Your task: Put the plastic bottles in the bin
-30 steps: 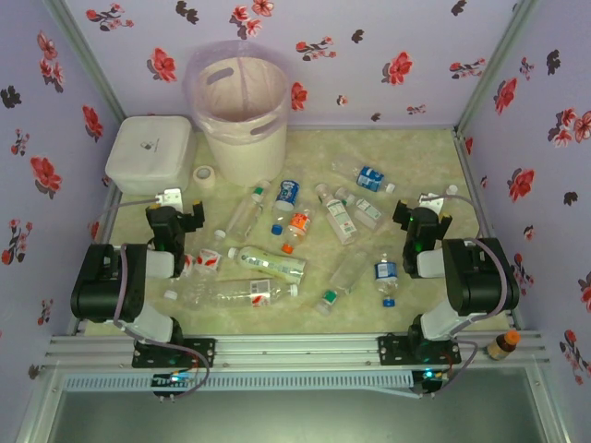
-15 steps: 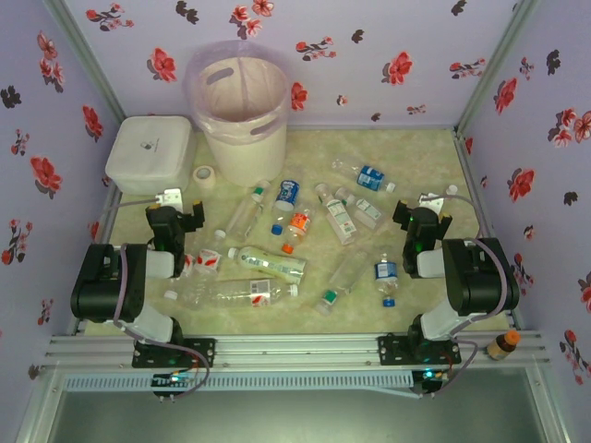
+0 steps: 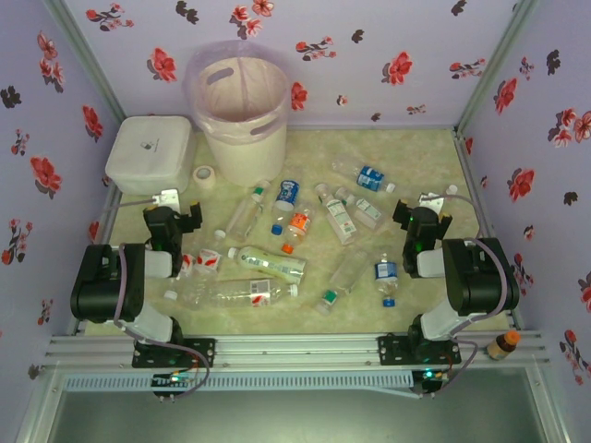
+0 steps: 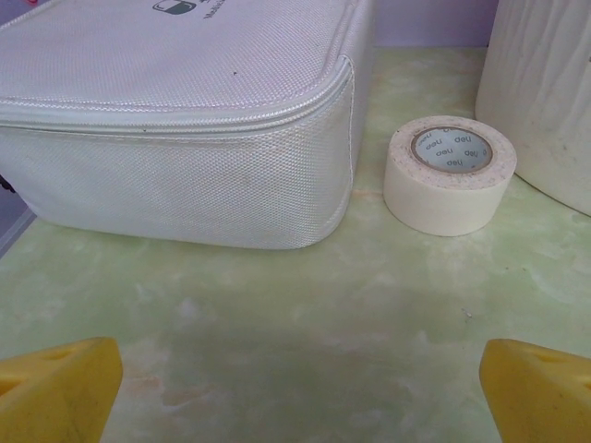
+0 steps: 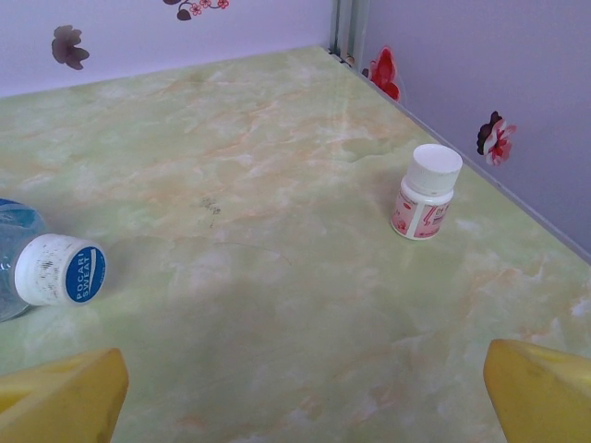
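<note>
Left tool (image 3: 180, 205) has its yellow fingertips (image 4: 55, 388) spread wide with nothing between them. It faces the white zippered case (image 4: 185, 138) and a roll of tape (image 4: 450, 175), not a bottle. The bin (image 3: 235, 138) stands just right of that case, nearer the left arm. The plastic bottles (image 3: 268, 263) lie on their sides across the desk (image 3: 416, 157) between the arms, right of this tool, with their axes pointing every way. The right tool (image 3: 425, 208) is also spread and empty. A Pocari Sweat bottle (image 5: 37, 268) is cut off at the left edge of its wrist view, and a small white-capped jar (image 5: 427, 194) stands by the wall.
</note>
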Tool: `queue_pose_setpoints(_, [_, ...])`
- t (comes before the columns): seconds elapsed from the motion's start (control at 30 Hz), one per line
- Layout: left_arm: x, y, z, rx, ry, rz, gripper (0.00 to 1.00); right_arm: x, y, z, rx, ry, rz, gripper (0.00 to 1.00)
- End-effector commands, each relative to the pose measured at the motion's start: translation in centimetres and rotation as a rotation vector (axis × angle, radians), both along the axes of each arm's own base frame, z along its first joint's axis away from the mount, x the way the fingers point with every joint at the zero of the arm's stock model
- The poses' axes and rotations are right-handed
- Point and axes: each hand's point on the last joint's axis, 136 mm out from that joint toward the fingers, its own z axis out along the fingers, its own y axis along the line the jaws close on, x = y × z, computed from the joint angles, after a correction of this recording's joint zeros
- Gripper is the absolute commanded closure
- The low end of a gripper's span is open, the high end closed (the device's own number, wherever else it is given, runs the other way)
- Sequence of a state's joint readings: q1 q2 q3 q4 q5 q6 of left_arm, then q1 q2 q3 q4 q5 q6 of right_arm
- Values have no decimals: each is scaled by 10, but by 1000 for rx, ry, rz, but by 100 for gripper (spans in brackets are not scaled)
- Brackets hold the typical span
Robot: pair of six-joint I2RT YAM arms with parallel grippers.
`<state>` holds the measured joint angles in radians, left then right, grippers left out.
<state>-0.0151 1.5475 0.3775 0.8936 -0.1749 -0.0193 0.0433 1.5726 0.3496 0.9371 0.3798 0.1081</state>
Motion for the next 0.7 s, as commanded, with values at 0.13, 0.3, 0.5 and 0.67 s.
queue_pose_setpoints(0.13, [4,4,47,-4,18,16,0,5,5,30,15,3,31,1])
queue_pose_setpoints(0.3, [-8,1,98,-126,45,56,0,-20,-1,73,83,118,-35,1])
queue_pose_setpoints(0.5, [-37,-34,125,-352,195,-11,0,-110,8,86,311,449,-149,1])
queue_pose_setpoints(0.67, [-67,-73,138,-455,310,-122,0,-187,43,82,481,669,-81,1])
